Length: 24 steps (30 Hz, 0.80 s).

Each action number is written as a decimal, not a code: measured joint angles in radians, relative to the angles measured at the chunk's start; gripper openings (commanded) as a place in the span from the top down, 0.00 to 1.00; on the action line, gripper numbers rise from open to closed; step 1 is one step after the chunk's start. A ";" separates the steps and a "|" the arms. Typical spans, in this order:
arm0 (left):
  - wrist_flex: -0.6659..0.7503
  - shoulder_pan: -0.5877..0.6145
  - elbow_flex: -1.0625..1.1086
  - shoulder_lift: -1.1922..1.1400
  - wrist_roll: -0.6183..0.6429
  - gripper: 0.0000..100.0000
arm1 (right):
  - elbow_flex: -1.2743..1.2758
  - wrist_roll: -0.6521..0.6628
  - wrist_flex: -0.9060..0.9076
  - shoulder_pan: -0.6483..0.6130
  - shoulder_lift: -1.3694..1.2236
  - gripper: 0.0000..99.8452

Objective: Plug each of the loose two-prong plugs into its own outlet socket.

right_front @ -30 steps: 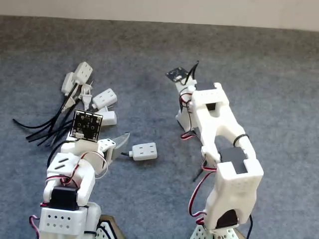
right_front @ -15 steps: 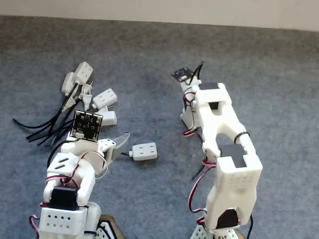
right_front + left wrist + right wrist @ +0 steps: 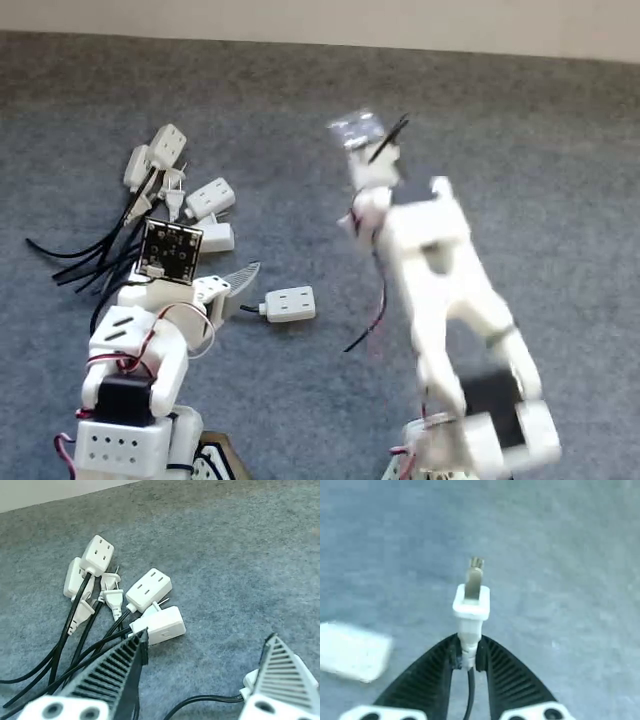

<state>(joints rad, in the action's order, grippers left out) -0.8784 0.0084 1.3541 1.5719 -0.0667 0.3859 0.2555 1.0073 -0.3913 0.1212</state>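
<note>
A white two-prong plug (image 3: pixel 471 607) is pinched at its cord end between the fingers of the right gripper (image 3: pixel 468 650). Its prongs are pointed away from the gripper, and its black cord (image 3: pixel 469 695) is led back between the fingers. The plug is held clear above the grey table (image 3: pixel 540 140). In the high view the right arm (image 3: pixel 440 270) is seen raised over the middle right of the table, with the cord hung loose beneath it.

A lone socket (image 3: pixel 290 303) is laid flat near the middle of the table, a short black stub at its left end. Just left of it the left gripper (image 3: pixel 207 635) is held low, its fingers spread wide with nothing between them.

Farther off, at the far left, a cluster of white sockets (image 3: pixel 149 589) is gathered. Loose plugs (image 3: pixel 114 600) are mixed in among the sockets, some touching them. Tangled cords (image 3: pixel 80 262) are run from the cluster toward the near left.
</note>
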 measured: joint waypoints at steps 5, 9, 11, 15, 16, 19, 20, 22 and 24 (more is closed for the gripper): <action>-0.061 0.011 -0.060 0.000 0.006 0.60 | 0.459 -0.002 -0.224 -0.153 0.405 0.99; -0.124 0.011 -0.123 -0.003 0.021 0.59 | 0.712 -0.003 -0.264 -0.236 0.690 0.99; -0.138 0.012 -0.147 -0.028 0.021 0.59 | 0.779 -0.005 -0.262 -0.279 0.806 0.99; -0.137 0.006 -0.169 -0.137 0.021 0.59 | 0.821 -0.008 -0.218 -0.358 0.937 0.99; -0.132 -0.005 -0.175 -0.164 0.021 0.59 | 0.821 -0.008 -0.212 -0.370 0.947 0.99; -0.129 -0.049 -0.203 -0.227 0.021 0.59 | 0.821 -0.021 -0.207 -0.388 0.948 0.99; -0.127 -0.069 -0.212 -0.244 0.021 0.59 | 0.821 -0.025 -0.207 -0.388 0.948 0.99; -0.126 -0.100 -0.224 -0.264 0.026 0.59 | 0.821 -0.028 -0.207 -0.388 0.941 0.99; -0.126 -0.110 -0.233 -0.273 0.038 0.59 | 0.821 -0.028 -0.207 -0.388 0.925 0.99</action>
<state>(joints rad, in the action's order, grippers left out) -1.0042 -0.1020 1.1208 1.2988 -0.0284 1.2068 0.2279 0.8002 -0.7795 1.0464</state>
